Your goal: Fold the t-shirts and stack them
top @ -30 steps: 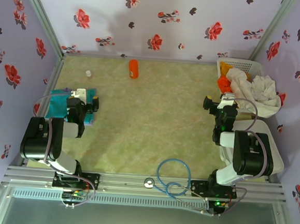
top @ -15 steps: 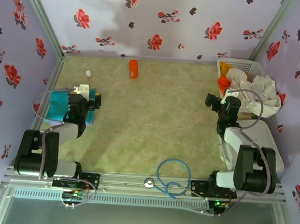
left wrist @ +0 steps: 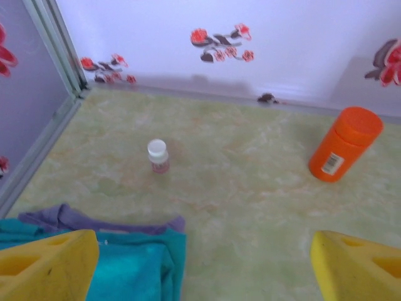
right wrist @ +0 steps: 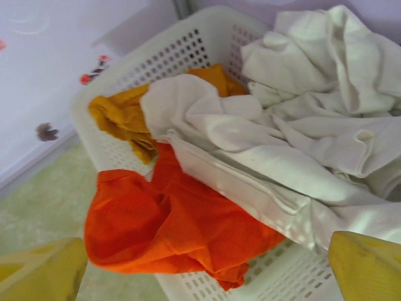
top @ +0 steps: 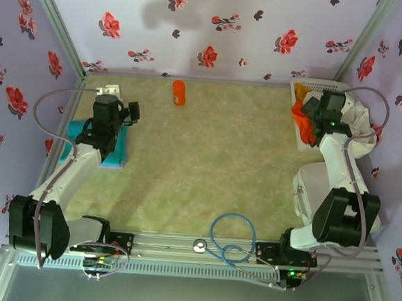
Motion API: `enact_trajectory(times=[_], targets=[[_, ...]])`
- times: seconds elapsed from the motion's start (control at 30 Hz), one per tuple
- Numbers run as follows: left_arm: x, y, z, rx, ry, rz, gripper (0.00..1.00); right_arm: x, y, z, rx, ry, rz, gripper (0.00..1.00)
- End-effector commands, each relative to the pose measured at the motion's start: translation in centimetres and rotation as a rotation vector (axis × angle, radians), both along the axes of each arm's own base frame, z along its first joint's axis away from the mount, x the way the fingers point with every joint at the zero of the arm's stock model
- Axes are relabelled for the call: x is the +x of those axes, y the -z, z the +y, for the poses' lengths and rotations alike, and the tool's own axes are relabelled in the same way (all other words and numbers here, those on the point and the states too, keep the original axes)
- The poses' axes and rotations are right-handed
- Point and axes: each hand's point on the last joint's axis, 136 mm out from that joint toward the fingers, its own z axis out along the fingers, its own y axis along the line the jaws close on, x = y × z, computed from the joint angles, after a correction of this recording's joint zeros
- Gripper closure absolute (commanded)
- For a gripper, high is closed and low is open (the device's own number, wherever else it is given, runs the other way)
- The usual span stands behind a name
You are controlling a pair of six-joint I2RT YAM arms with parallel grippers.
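Left of the orange bottle and nearer the arms, a teal t-shirt lies as a flat folded rectangle on the table. The left gripper hangs over that shirt's far edge with its jaws wide apart and nothing between them. A small white-capped vial stands beyond the gripper, left of the bottle.

Far right of the bottle, a white basket sits in the back corner, holding rumpled t-shirts. An orange t-shirt spills over its left rim, a large white t-shirt is heaped beside and partly over it, and a mustard-coloured cloth lies behind. The right gripper hovers just above the orange one, jaws spread and empty.

The step in hand looks like taking the next shirt from the basket. It would go best if the right gripper comes down on a raised fold of the orange cloth, clear of the white hem lying across it, and pinches one shirt alone. It should then lift straight up so that the basket does not drag along.

A purplish strip shows at the teal shirt's far edge; I cannot tell whether it is lining or a second garment. A pale flat shape nearer than the basket is half covered by the right arm and hard to name. How many shirts the basket holds is hidden.
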Motion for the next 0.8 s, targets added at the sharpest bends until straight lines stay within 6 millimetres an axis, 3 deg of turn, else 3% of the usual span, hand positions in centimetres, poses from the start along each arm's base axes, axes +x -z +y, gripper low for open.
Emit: enact_trajectory(times=[0.0,0.13,0.43,0.57,0.77], targets=[[-2.5,1.4,-1.0,-0.035,0.024,0.153,0.13,-3.0,4.1,-0.6,0.064,0.080,0.216,0.01],[-4.1,1.6,-1.7,-0.056,0.058,0.202,0.13,-4.0,4.4,-2.1,0.095,0.161,0.169,0.08],[-8.3,1.2,-1.5,-0.051,0.105,0.267,0.13,-7.7,5.8,-7.5,-0.040,0.418,0.279,0.08],[-9.3,1.1,-1.1,-0.033,0.107,0.287,0.11,-7.5,7.2,-8.5,0.000,0.461,0.265,0.09],[-9.6,1.3,-1.0,-0.033,0.104,0.292,0.11,-5.5,8.3,-9.3,0.004,0.492,0.263,0.12]])
